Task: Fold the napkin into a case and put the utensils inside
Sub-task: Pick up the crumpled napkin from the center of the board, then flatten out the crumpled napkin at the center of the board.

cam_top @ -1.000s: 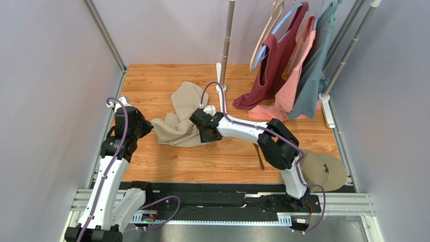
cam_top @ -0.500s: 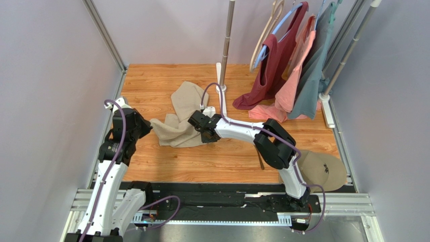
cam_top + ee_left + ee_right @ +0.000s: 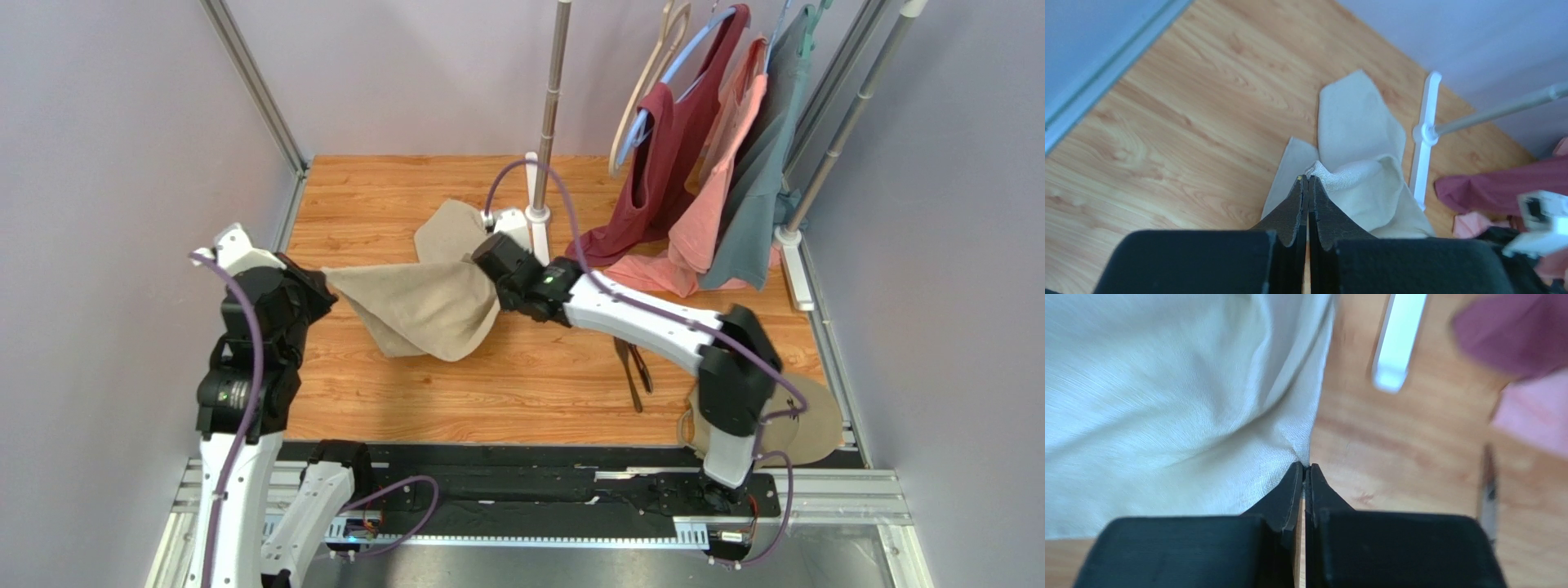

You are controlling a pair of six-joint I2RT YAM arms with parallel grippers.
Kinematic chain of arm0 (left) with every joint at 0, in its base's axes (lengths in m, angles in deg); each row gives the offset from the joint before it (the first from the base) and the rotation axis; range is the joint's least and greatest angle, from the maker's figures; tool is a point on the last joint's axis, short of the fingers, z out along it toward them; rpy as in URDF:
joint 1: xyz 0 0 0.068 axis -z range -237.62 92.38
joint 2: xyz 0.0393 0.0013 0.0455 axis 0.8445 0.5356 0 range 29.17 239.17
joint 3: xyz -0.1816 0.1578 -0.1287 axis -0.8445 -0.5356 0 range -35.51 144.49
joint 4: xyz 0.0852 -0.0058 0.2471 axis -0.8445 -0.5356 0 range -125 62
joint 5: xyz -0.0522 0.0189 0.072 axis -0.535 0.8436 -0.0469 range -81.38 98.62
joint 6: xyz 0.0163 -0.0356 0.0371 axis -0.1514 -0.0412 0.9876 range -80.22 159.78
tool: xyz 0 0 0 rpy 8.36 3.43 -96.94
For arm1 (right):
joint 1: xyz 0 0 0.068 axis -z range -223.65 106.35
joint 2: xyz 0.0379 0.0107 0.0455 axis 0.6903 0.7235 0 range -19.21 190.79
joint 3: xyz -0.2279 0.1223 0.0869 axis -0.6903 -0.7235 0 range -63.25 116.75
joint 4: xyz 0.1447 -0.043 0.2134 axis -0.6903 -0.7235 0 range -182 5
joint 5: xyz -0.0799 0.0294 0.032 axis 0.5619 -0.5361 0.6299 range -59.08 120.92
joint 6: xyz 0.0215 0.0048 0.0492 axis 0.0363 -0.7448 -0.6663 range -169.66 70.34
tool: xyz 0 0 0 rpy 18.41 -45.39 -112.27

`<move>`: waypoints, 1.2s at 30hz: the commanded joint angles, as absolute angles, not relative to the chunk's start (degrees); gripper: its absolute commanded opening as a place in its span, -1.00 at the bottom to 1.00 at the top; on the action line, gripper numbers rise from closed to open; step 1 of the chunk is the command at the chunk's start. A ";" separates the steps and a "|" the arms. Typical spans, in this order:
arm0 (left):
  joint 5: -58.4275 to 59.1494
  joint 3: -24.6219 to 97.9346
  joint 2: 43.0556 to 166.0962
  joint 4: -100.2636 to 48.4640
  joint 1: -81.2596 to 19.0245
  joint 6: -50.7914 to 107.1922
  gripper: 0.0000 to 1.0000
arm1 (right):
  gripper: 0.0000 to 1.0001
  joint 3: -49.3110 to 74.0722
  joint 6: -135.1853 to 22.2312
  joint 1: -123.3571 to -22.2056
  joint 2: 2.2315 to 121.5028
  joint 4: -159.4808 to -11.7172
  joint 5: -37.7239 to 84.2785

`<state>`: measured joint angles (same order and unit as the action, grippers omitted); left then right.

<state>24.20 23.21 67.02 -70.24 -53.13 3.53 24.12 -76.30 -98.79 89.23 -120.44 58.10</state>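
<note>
Overall: pale lilac-grey walls (image 3: 123, 184) enclose a wood-grain table (image 3: 368, 196).
Rack: maroon, salmon and grey-teal garments (image 3: 705, 184) hang at the far right.
Napkin: the beige napkin (image 3: 423, 306) sags between the two arms, left of centre, with one flap lying on the wood behind.
Left gripper: the left gripper (image 3: 321, 284) is clamped on the napkin's left corner.
Right gripper: the right gripper (image 3: 494, 272) is pinched closed on the napkin's right edge.
Top view only: the dark utensils (image 3: 634, 368) lie on the wood by the right arm, near a tan cap (image 3: 785, 417).
Right wrist view only: the cloth's fine weave shows at the closed tips.
</note>
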 commanded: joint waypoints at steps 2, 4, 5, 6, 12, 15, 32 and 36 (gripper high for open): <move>32.78 34.78 65.38 -71.42 -53.13 7.61 -1.00 | -1.00 32.27 -60.84 -98.23 71.15 -111.55 59.33; 33.93 39.88 65.38 -72.03 -53.13 9.18 -1.00 | -1.00 36.05 -58.55 -98.23 67.47 -111.37 57.38; 34.72 41.64 65.29 -72.04 -53.13 9.98 -1.00 | -1.00 37.11 -57.93 -98.32 66.32 -111.37 55.63; 35.07 45.48 65.12 -72.21 -53.13 10.86 -1.00 | -1.00 38.77 -56.45 -98.50 64.74 -111.11 55.09; 37.80 59.29 61.87 -73.35 -53.13 17.80 -1.00 | -1.00 40.81 -54.15 -99.37 53.31 -110.23 48.51; 36.75 63.87 59.85 -73.97 -53.13 20.26 -1.00 | -1.00 38.09 -54.23 -100.16 46.74 -108.30 43.41; 46.13 44.42 68.62 -55.98 -53.13 27.21 -1.00 | -1.00 33.07 -58.98 -89.73 60.01 -100.23 39.63; 49.32 37.18 79.15 -42.98 -54.80 29.94 -1.00 | -1.00 39.56 -59.95 -85.93 74.89 -99.15 38.73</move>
<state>44.39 43.14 69.64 -56.36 -53.26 25.65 35.29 -58.48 -89.39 62.61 -101.71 39.56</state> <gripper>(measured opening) 0.007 0.010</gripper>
